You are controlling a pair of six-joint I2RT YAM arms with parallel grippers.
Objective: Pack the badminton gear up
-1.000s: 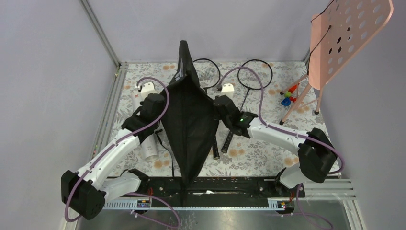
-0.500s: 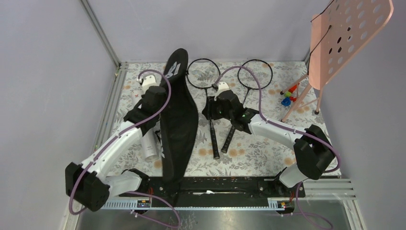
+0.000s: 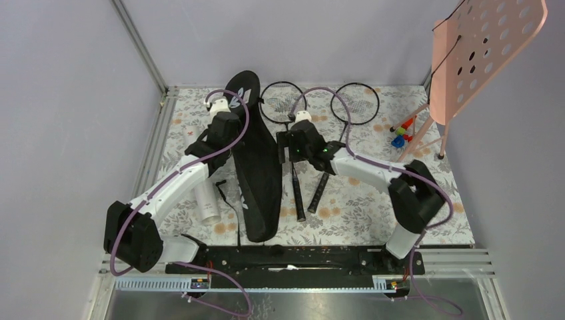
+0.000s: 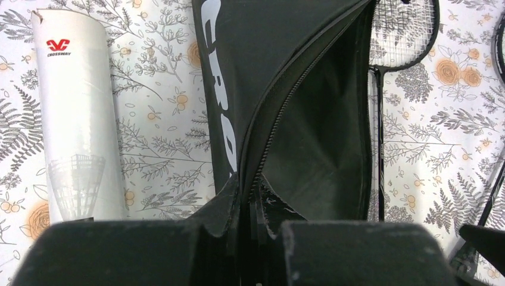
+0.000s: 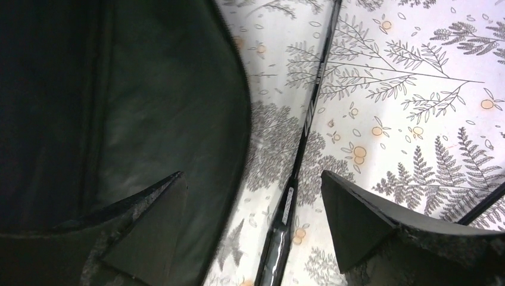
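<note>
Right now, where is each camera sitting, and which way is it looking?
Top external: fixed above and behind the arms, looking down at the table; shows both whole arms, the left gripper and the right gripper.
Left wrist: on the left arm, looking down past the left gripper, shut on the bag; tube alongside.
Right wrist: on the right arm, looking down through the open right gripper at a racket shaft.
Shared: both wrist views show the bag and the racket beside it.

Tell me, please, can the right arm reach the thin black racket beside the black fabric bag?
Probably yes: the right gripper hangs open over the thin black racket's shaft, nothing between.
</note>
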